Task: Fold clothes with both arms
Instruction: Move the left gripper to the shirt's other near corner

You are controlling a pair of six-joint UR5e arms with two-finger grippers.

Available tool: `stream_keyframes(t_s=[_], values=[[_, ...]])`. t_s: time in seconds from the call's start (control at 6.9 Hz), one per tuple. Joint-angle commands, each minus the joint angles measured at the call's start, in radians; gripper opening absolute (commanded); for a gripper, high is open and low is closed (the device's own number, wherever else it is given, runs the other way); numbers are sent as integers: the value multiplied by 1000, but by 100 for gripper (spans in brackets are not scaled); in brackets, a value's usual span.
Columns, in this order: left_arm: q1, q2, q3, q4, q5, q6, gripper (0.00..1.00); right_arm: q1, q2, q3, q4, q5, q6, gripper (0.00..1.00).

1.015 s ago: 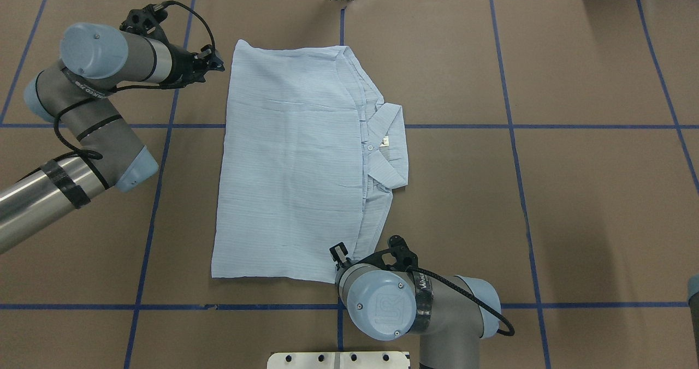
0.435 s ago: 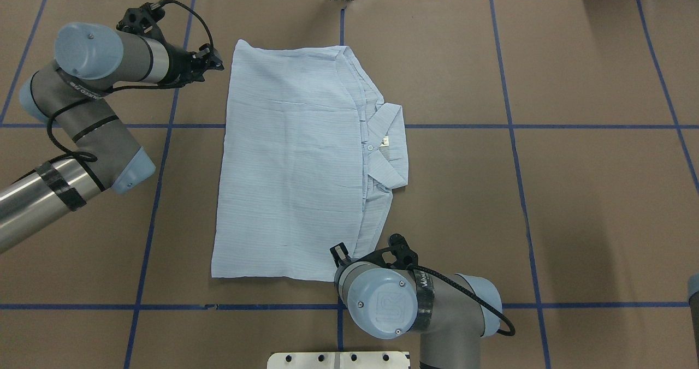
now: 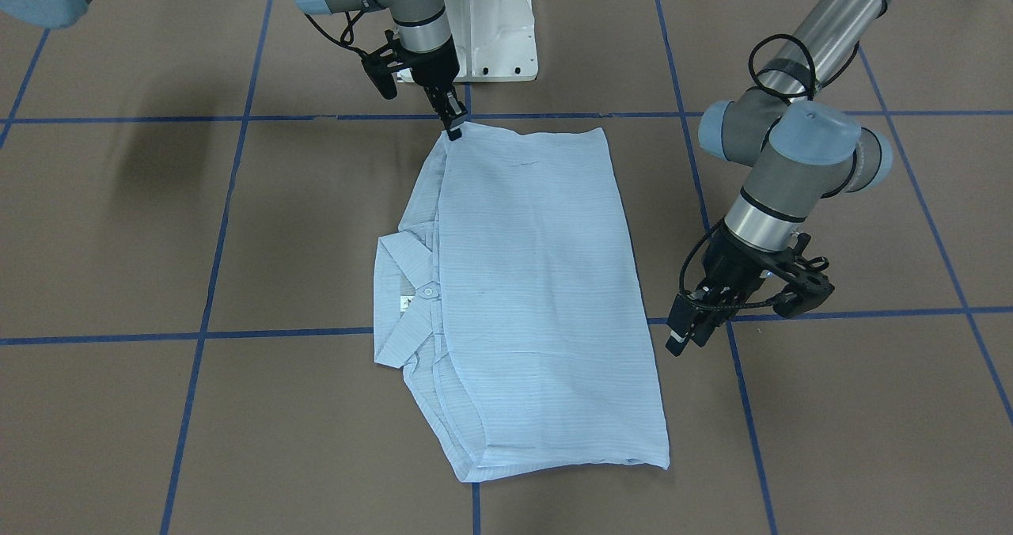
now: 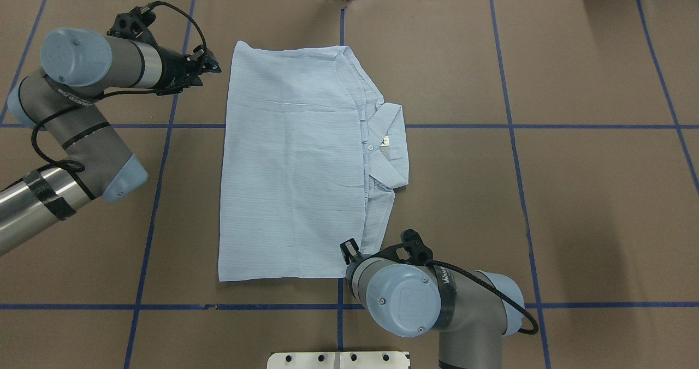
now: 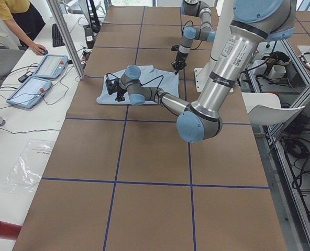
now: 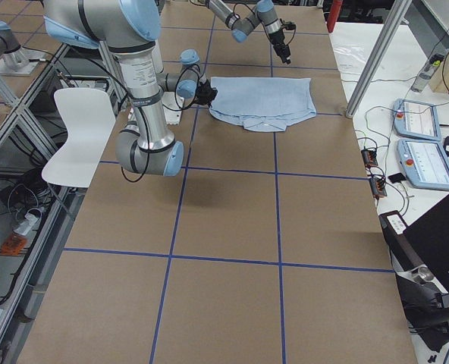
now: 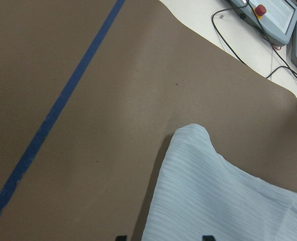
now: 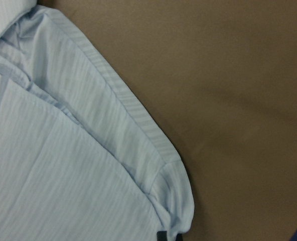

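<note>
One shirt (image 4: 289, 161) on blue-gridded brown table (image 4: 573, 194)

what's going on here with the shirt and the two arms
A two-armed robot is folding a light blue shirt, now lying folded flat on the brown table. The right gripper is shut on the shirt's corner nearest the robot. The left gripper hangs open beside a far corner, holding nothing.

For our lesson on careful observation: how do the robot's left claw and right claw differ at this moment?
The left claw is open, while the right claw looks shut on a corner of the shirt. The left claw hangs clear of the shirt, off its side edge, whereas the right claw touches the fabric. Both are black two-finger claws.
</note>
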Motion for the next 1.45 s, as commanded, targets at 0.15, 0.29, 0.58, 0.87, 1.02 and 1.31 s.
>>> stream_keyframes(t_s=[0.15, 0.29, 0.58, 0.87, 1.02, 1.31], values=[[178, 117, -247, 6, 4, -240, 59, 4, -37, 30, -6, -7, 1, 0], [241, 162, -334, 8, 13, -317, 59, -1, -48, 43, -6, -7, -16, 0], [438, 245, -575, 218, 127, -446, 59, -9, -65, 56, -6, -19, -17, 0], [591, 253, -628, 351, 262, -513, 59, -9, -68, 60, -6, -22, -20, 0], [603, 283, -625, 353, 278, -517, 59, -3, -73, 69, -7, -19, -20, 0], [643, 276, -597, 365, 287, -580, 59, 2, -166, 148, -7, -16, -20, 0]])
